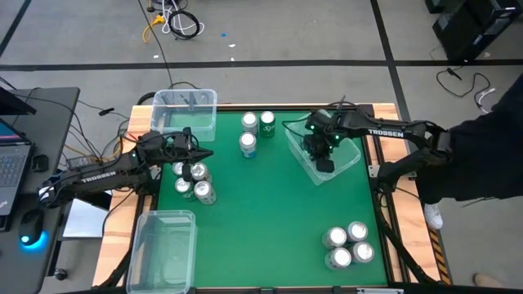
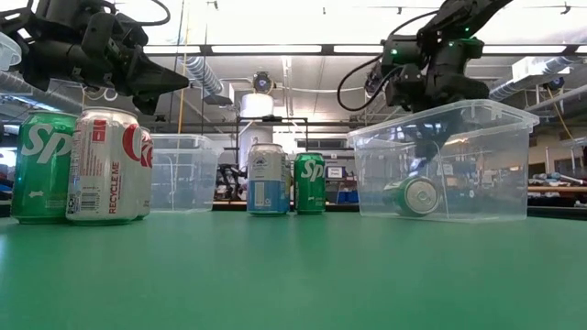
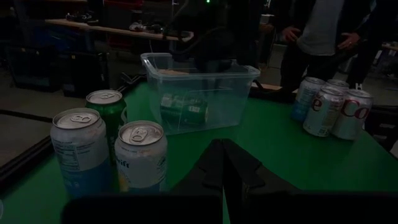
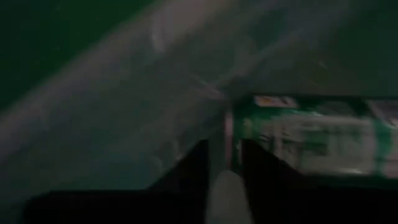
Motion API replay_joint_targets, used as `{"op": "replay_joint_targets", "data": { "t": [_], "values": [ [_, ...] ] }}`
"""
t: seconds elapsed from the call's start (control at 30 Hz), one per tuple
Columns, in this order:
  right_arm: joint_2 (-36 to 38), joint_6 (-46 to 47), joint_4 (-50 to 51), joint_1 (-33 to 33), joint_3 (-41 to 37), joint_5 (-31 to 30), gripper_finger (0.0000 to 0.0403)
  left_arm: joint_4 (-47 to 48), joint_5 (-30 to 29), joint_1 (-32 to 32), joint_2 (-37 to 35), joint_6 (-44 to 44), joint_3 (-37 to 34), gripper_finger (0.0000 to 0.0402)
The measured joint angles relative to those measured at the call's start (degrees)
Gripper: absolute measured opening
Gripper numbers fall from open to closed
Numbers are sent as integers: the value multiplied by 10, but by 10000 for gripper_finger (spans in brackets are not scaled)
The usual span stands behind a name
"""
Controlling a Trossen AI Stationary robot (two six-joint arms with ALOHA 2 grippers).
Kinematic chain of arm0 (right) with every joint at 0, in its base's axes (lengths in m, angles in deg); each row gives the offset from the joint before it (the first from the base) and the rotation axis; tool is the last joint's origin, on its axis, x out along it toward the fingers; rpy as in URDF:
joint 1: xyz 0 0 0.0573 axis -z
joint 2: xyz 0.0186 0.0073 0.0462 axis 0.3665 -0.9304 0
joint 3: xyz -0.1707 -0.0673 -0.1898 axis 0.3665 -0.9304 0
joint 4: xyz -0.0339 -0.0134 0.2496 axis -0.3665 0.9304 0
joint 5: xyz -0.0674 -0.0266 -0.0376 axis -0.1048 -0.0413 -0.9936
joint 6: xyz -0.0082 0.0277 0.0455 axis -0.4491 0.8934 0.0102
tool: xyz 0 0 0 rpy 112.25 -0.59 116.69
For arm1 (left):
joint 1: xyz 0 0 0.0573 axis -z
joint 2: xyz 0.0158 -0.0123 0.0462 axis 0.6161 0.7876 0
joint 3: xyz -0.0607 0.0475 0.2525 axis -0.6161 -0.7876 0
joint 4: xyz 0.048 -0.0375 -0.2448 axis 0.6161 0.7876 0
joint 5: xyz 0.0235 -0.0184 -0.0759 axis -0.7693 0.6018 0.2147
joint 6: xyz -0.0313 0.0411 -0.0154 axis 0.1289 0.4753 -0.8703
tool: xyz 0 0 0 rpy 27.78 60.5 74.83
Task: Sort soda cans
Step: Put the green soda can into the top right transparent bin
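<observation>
Soda cans stand in three groups: several under my left gripper (image 1: 192,180), three at the far middle (image 1: 249,131), several near the right corner (image 1: 347,245). One green can (image 2: 413,195) lies on its side on the floor of the clear bin (image 1: 347,159). My right gripper (image 1: 324,159) reaches down into that bin just above the can's end (image 4: 239,134), its fingers a narrow gap apart. My left gripper (image 1: 206,153) hangs shut above the left group, pointing toward the table's right.
Two more clear bins sit at the far-left (image 1: 184,110) and near-left (image 1: 162,249) corners. The green tabletop (image 1: 270,212) lies bare in the middle. A person stands off the right edge (image 1: 482,163). A laptop and cables lie left of the table.
</observation>
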Motion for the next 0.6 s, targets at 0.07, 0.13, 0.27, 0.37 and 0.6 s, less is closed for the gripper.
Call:
{"op": "replay_joint_targets", "data": {
  "t": [0.07,0.13,0.27,0.37,0.6],
  "values": [
    [0,8,-3,-4,0,7,17,0,0,0,0,0,0,0],
    [0,10,-13,-7,-7,8,12,0,0,0,0,0,0,0],
    [1,29,-33,-4,-34,14,19,0,0,0,0,0,0,0],
    [2,42,-35,-5,-45,18,6,0,0,0,0,0,0,0],
    [2,45,-45,6,-45,-12,6,0,0,0,0,5,0,0]
  ]
}}
